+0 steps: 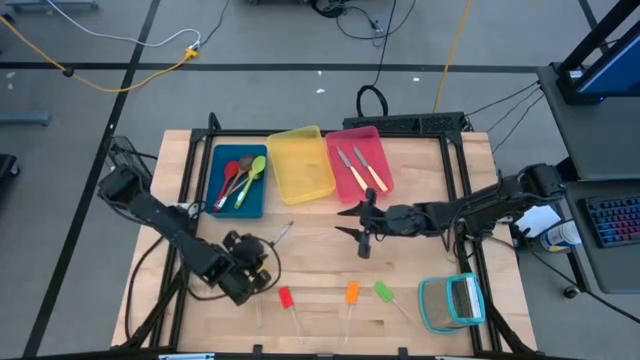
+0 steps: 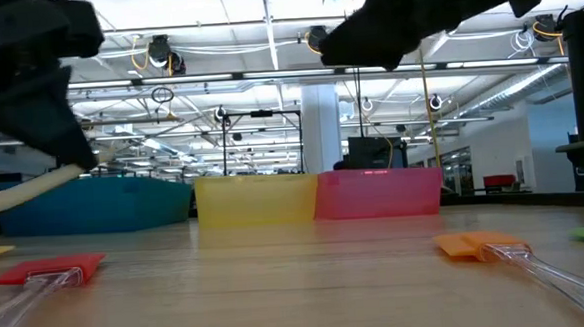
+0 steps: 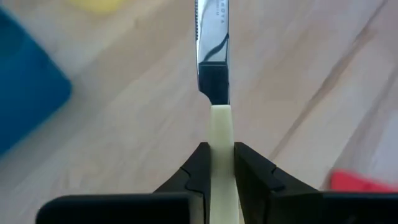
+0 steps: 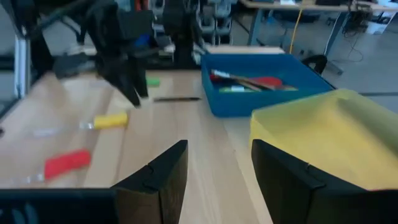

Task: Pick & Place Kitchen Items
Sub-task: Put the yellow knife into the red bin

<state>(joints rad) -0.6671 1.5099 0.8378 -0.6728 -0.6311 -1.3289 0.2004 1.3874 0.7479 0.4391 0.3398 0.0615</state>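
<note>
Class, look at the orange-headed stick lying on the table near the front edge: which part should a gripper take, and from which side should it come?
Probably the clear handle, from straight above. The orange-headed stick lies flat on the table, so only a downward approach lets fingers straddle the narrow handle; the head is wide and thin. The open right gripper hovers nearest.

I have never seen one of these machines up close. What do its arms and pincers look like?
Both arms are dark, nearly black, built of jointed segments with black cables running along them. Each ends in a pincer of two flat, angular black fingers: the left pincer and the right pincer look alike. Pale blue markings show on the right gripper's body.
</note>
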